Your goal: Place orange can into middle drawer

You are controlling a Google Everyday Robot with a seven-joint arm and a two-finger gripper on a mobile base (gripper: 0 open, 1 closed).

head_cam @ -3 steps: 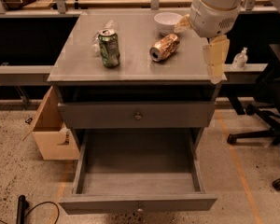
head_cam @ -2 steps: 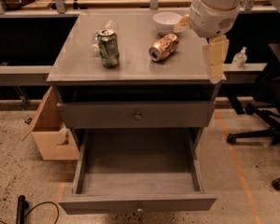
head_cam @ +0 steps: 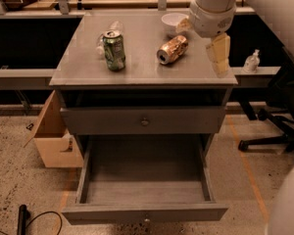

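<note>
Since a second ago the arm has shifted a little left, so the gripper point(head_cam: 219, 62) hangs nearer the orange can point(head_cam: 172, 49), just right of it over the cabinet top point(head_cam: 78, 65); it's open. Both cans and the drawers unchanged. Orange can lies on its side on the top, not held, long axis diagonal: silver lid end points front-left, base back-right toward the white bowl point(head_cam: 171, 21). Green can point(head_cam: 114, 50) upright (well left). Middle drawer point(head_cam: 144, 213) pulled open; upper drawer point(head_cam: 112, 121) shut.
</note>
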